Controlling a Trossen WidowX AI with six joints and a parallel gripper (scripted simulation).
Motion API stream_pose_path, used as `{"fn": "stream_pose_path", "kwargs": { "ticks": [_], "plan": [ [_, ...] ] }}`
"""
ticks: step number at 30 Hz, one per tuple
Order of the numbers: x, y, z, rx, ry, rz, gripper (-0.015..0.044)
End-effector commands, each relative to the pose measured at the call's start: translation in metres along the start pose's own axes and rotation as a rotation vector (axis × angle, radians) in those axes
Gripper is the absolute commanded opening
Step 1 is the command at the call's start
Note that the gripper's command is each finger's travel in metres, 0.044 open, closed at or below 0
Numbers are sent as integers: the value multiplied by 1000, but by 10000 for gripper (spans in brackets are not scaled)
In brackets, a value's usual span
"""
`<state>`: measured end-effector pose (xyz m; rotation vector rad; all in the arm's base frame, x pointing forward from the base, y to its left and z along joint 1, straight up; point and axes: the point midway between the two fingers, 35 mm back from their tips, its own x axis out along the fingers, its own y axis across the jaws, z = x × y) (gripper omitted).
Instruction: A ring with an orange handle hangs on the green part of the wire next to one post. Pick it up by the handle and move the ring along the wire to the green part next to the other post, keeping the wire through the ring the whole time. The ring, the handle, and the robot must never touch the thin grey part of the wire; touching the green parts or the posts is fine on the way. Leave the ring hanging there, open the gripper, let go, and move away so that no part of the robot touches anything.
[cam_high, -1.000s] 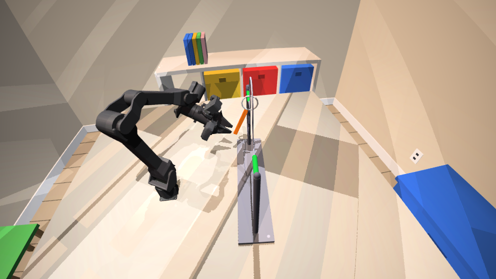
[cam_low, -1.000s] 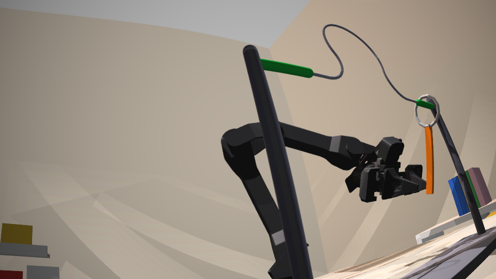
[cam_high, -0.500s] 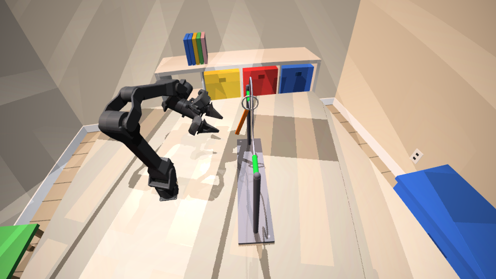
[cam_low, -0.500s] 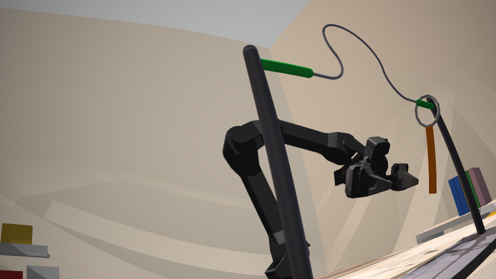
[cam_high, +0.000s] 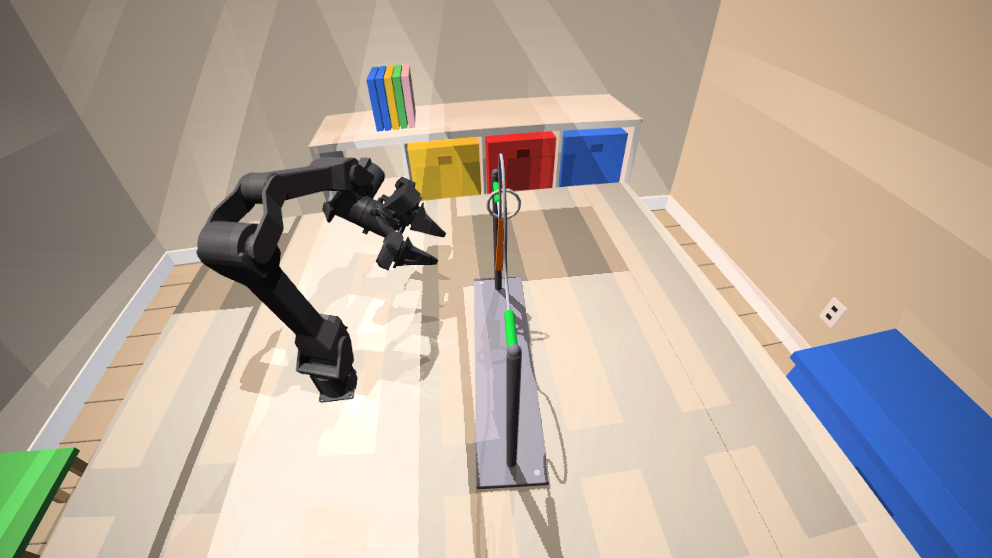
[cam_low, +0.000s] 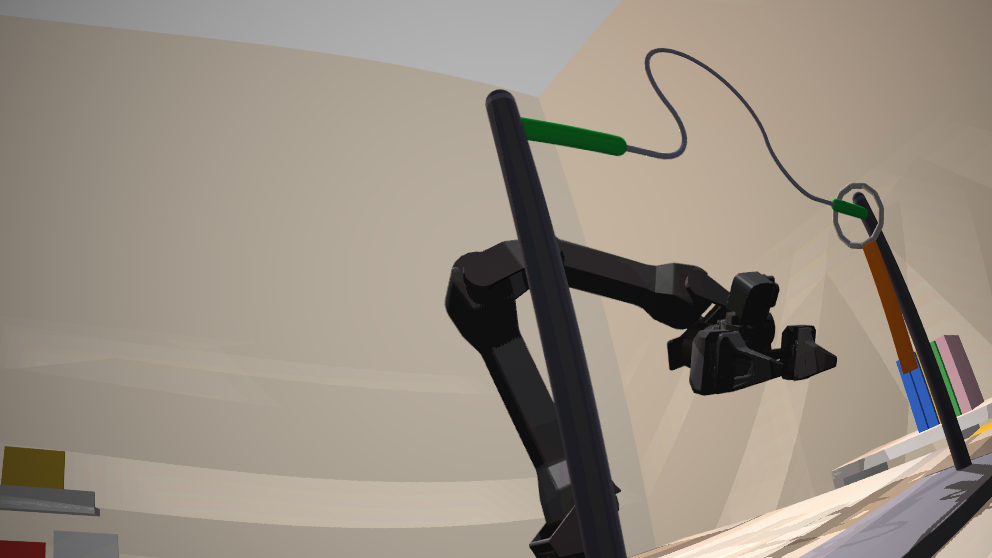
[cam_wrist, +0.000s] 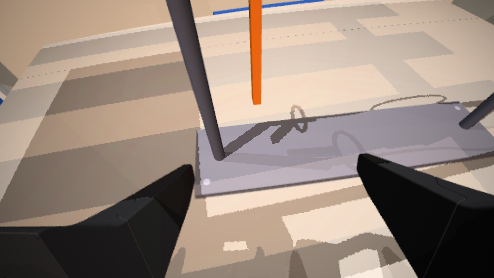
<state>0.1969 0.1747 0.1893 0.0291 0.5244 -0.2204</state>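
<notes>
The ring (cam_high: 519, 204) (cam_low: 882, 213) hangs around the far green part (cam_low: 849, 208) beside the far post (cam_high: 498, 279) (cam_low: 936, 381) (cam_wrist: 195, 65). Its orange handle (cam_high: 499, 244) (cam_low: 891, 312) (cam_wrist: 256, 55) hangs down close to that post. The thin grey wire (cam_low: 763, 131) rises in curves to the near green part (cam_high: 510, 329) (cam_low: 574, 136) at the near post (cam_high: 512, 409) (cam_low: 548, 277). My gripper (cam_high: 440, 248) (cam_low: 808, 365) (cam_wrist: 274, 166) is open and empty, left of the handle in the top view, with a gap between them. In the wrist view the handle's lower end shows beyond the fingertips; the ring is out of view.
The posts stand on a grey base plate (cam_high: 496, 444) (cam_wrist: 300, 172). A shelf with yellow (cam_high: 443, 170), red and blue (cam_high: 593, 159) bins stands at the back, with upright books (cam_high: 391, 97) on top. A blue block-like piece (cam_high: 901, 395) is at the right, a green one (cam_high: 31, 478) at the left.
</notes>
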Motion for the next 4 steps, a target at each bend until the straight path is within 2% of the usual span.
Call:
{"fn": "stream_pose_path", "kwargs": {
  "ticks": [1, 4],
  "plan": [
    [0, 0, 1, 2, -3, -2, 440],
    [0, 0, 1, 2, -3, -2, 440]
  ]
}}
